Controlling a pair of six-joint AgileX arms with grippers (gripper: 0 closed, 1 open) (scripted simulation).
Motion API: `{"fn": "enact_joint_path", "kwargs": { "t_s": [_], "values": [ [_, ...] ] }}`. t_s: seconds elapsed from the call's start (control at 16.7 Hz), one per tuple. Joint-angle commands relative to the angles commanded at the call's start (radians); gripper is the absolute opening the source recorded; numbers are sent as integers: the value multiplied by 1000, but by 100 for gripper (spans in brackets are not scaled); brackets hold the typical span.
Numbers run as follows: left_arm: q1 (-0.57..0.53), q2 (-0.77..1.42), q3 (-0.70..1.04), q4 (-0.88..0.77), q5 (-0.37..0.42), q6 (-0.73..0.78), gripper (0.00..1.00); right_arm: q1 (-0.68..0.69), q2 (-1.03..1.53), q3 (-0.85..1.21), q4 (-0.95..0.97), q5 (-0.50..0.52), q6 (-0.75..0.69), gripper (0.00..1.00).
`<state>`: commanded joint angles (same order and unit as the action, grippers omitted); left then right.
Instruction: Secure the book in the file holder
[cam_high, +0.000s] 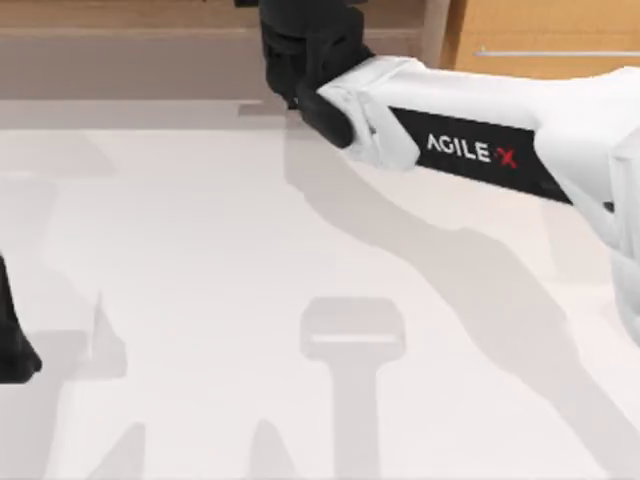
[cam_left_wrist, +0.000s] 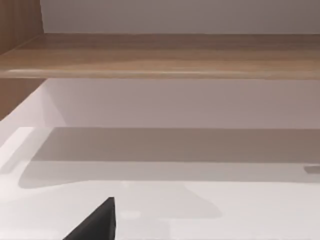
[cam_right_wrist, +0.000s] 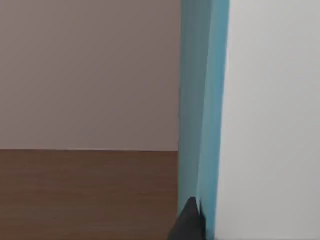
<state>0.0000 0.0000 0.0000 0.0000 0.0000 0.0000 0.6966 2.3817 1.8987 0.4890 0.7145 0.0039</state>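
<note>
You had open white surface (cam_high: 200, 260) across the middle and lower frame. The right arm (cam_high: 480, 150) barred the upper right, and a wooden ledge (cam_high: 120, 45) closed the top edge.

One marking is reading clearly — "AGILE·X", printed in white capitals on a black panel (cam_high: 470, 152) running along the side of the right arm (cam_high: 480, 125) in the top view. The final X is showing in red, set off from the white letters by a small gap. The lettering is tilting with the arm — sloping down toward the table's right side. No other text, number, label or sign is showing legibly in the top view or in either wrist view.
</note>
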Motion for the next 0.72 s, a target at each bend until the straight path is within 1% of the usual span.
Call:
{"fn": "enact_joint_path", "kwargs": {
  "t_s": [0.12,0.3,0.48,0.72],
  "values": [
    [0,0,0,0,0,0,100,-2,-46,-54,13,-42,28,0],
    [0,0,0,0,0,0,100,-1,-142,-189,40,-144,101,0],
    [0,0,0,0,0,0,100,0,-260,-361,75,-283,202,0],
    [0,0,0,0,0,0,100,-27,-441,-614,128,-495,367,0]
  ]
}}
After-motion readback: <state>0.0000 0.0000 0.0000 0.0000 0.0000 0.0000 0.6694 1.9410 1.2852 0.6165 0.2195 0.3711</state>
